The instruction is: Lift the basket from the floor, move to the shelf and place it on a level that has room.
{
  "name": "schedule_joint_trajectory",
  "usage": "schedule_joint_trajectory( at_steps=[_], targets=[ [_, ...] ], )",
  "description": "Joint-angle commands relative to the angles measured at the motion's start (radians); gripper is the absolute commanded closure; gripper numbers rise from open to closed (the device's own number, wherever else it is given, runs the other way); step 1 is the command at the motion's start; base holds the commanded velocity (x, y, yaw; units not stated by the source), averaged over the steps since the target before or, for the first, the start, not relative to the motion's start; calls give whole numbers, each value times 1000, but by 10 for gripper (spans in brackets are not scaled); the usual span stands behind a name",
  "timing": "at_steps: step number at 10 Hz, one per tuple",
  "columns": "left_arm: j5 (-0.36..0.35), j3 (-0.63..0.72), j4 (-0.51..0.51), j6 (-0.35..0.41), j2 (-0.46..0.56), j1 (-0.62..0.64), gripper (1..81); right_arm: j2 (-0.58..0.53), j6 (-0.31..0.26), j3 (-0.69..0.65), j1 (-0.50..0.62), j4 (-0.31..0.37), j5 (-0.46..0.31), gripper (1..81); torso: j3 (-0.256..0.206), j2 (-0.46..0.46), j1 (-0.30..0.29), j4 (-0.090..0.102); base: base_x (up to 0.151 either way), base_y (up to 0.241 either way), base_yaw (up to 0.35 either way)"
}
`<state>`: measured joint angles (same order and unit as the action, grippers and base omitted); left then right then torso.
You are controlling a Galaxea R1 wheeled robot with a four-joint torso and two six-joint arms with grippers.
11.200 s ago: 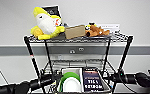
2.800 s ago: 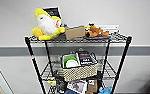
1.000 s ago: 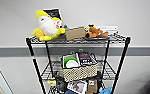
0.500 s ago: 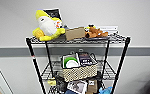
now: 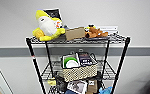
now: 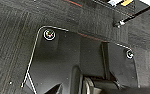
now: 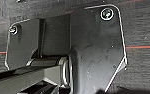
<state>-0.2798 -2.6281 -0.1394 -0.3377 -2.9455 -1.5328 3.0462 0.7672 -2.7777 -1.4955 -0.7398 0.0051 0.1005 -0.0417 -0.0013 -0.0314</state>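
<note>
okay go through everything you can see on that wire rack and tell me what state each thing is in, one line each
basket: resting on the level, second from the top, upright, with items inside.
shelf: standing upright against the wall.
yellow plush toy: sitting on the top tier, leaning.
cardboard box: on the top tier, closed.
orange plush toy: lying on the top tier.
green and white item: standing inside the basket.

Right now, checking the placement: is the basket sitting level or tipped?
Level: the basket rests flat on the shelf's second tier.
</note>
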Motion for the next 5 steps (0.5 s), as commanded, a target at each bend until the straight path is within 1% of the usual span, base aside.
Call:
schedule_joint_trajectory(
  at_steps=[1,5],
  targets=[
    [65,-96,-9,3,-77,27,10,18,-6,-6,51,-18,-77,10,0,0,1,0,0,0,0],
    [65,-121,-8,2,-87,27,10,36,-11,-2,50,-26,-77,10,0,0,1,0,0,0,0]
  ],
)
